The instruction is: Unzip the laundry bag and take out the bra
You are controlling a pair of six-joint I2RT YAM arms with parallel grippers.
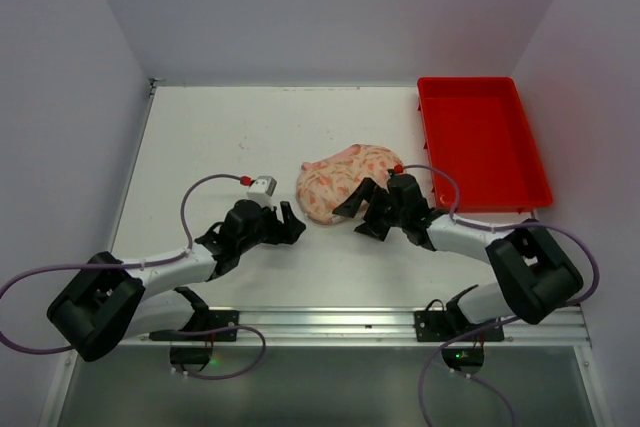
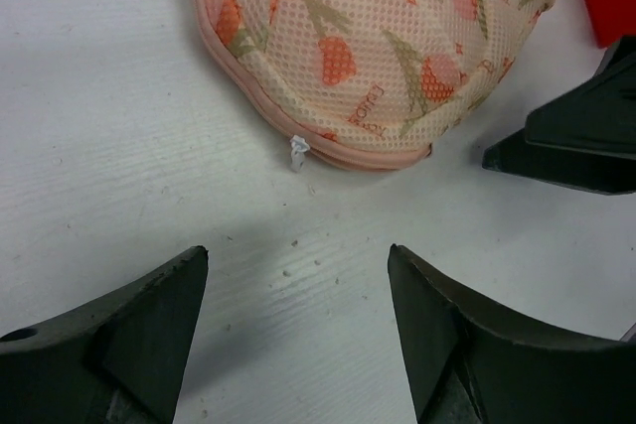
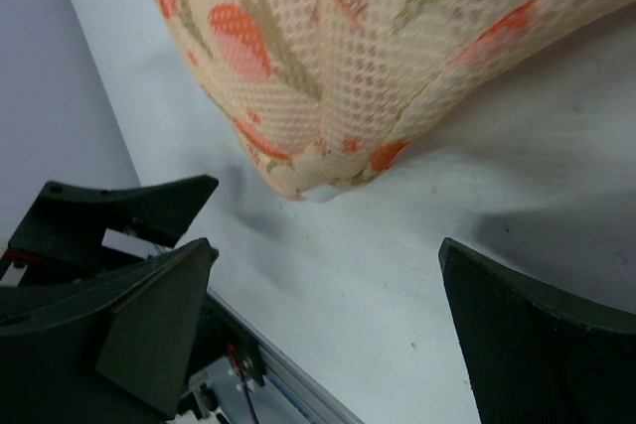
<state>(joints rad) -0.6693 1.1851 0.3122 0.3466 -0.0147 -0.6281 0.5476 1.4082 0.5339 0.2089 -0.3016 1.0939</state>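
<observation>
1. Both arms are rocking the same look: the left arm (image 1: 170, 267) and right arm (image 1: 462, 237) are wearing white shells with chunky black joint housings.
2. Lavender cables (image 1: 188, 205) are trailing off each one.
3. The left gripper (image 1: 292, 222) and right gripper (image 1: 350, 220) are showing matte black, wedge-shaped fingers (image 2: 149, 325).
4. A small red cap (image 1: 398, 168) is topping each wrist, and green lights (image 1: 207, 357) are glowing at the bases.

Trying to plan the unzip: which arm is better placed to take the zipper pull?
Left, likely. The white pull hangs from the bag's edge, straight ahead of the open left fingers. The right wrist view shows only an unclear whitish spot.
</observation>
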